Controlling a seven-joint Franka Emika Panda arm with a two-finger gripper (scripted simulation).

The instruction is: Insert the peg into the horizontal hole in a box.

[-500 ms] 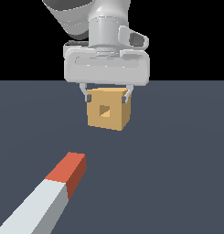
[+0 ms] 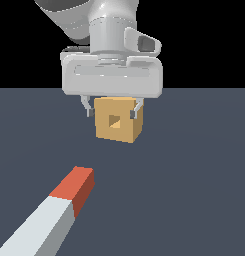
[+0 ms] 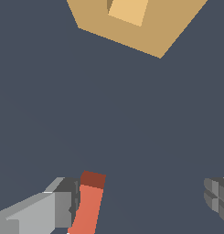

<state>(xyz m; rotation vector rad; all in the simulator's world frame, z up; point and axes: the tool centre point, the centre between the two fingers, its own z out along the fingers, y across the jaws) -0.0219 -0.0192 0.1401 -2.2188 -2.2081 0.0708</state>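
The tan box [image 2: 116, 126] stands on the dark floor, its small dark square hole [image 2: 114, 120] facing the exterior camera. The peg [image 2: 49, 217] lies on the floor in the foreground, grey-white with its red end [image 2: 75, 186] pointing toward the box, well short of it. My gripper [image 2: 112, 109] hangs open and empty in the air, its fingertips showing at either side of the box's top in the exterior view. In the wrist view the box [image 3: 136, 27] is far ahead, and the peg's red end [image 3: 89, 205] shows beside one finger [image 3: 58, 205] of the open gripper [image 3: 141, 201].
Dark grey floor [image 2: 194, 175] all around, with a black background behind it. Nothing else stands in view.
My gripper looks larger and a little lower in the exterior view, so it has come toward the camera. The box and the peg have not moved.
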